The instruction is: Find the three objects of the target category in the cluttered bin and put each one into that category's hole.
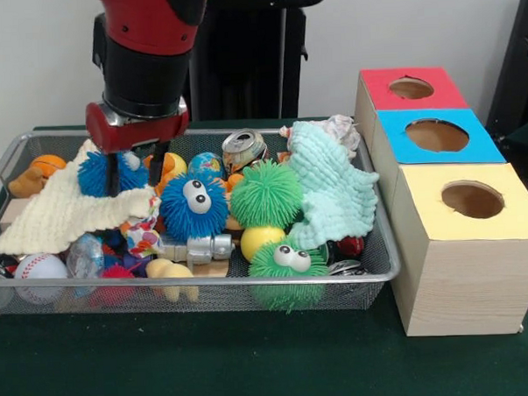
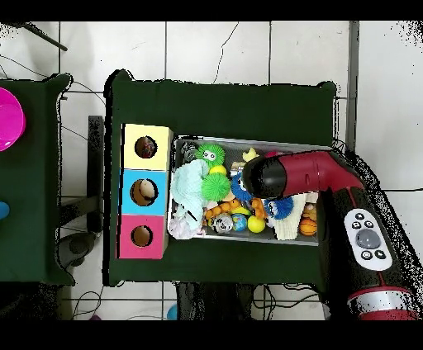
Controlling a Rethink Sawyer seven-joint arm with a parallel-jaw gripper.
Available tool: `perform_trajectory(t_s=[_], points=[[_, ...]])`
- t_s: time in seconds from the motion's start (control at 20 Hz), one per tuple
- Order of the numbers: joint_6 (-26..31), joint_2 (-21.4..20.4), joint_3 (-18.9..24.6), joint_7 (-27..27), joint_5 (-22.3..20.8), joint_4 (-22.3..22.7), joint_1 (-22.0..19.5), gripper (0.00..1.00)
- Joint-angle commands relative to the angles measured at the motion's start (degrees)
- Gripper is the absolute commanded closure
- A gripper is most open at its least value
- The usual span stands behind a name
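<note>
Looking at the gripper from the front, we see its jaws apart in front of the blue spiky ball on the cream cloth.

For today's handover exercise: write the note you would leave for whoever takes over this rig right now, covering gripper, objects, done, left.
Gripper: open, fingers down in the left part of the wire bin, in front of a blue fuzzy ball beside the cream cloth; nothing held.
Bin: full of clutter, including a blue googly-eyed ball, green fuzzy ball, green googly-eyed ball, mint cloth, crushed can, baseball.
Boxes: red, blue and yellow holes beside the bin.
Done: cannot tell; something shows inside the holes from overhead.
Left: grasp and sort.
</note>
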Motion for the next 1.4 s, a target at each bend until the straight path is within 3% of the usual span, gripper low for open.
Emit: perform_trajectory(t_s=[0.05, 0.5, 0.9, 1.4], points=[[-8.3, 5.3, 2.7, -0.4, -2.1, 0.0, -3.0, 0.00], [-13.2, 6.8, 2.4, -0.1, -1.8, 0.2, -3.7, 0.00], [-8.6, 3.0, 1.0, 3.8, 2.4, 1.8, -1.4, 0.00], [-6.4, 2.0, 0.2, 5.0, 6.0, 2.9, -0.4, 0.00]])
